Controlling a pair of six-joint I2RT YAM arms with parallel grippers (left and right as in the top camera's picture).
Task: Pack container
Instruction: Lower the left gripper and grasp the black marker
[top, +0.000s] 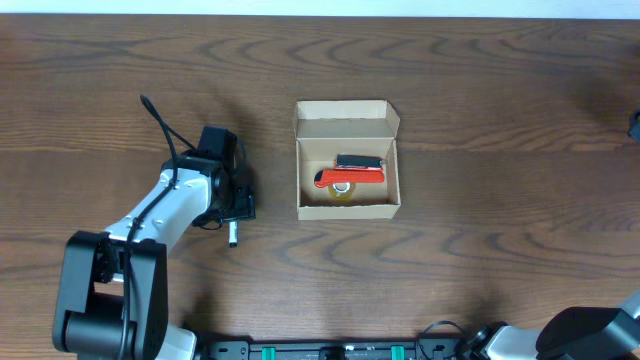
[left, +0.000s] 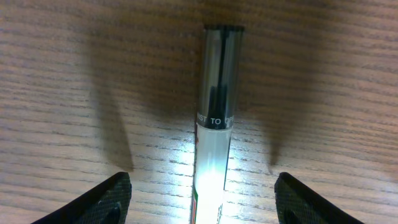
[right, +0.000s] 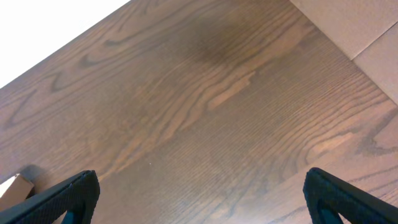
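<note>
Hovering low over surface (top: 500, 230), left end effector (left: 202, 196) spread wide, gripping nothing; pen (left: 214, 112) lying between fingers (left: 109, 199), touching neither. Right end effector (right: 199, 196) also wide open, empty, above bare wood. Container (top: 345, 128) at surface centre, right of left arm, flap lid up; tape roll (top: 343, 190) and orange-red item (top: 335, 178) inside.

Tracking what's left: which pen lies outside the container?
The white, dark-capped pen on the table at the left pincer; the red box cutter lies inside the container.
</note>
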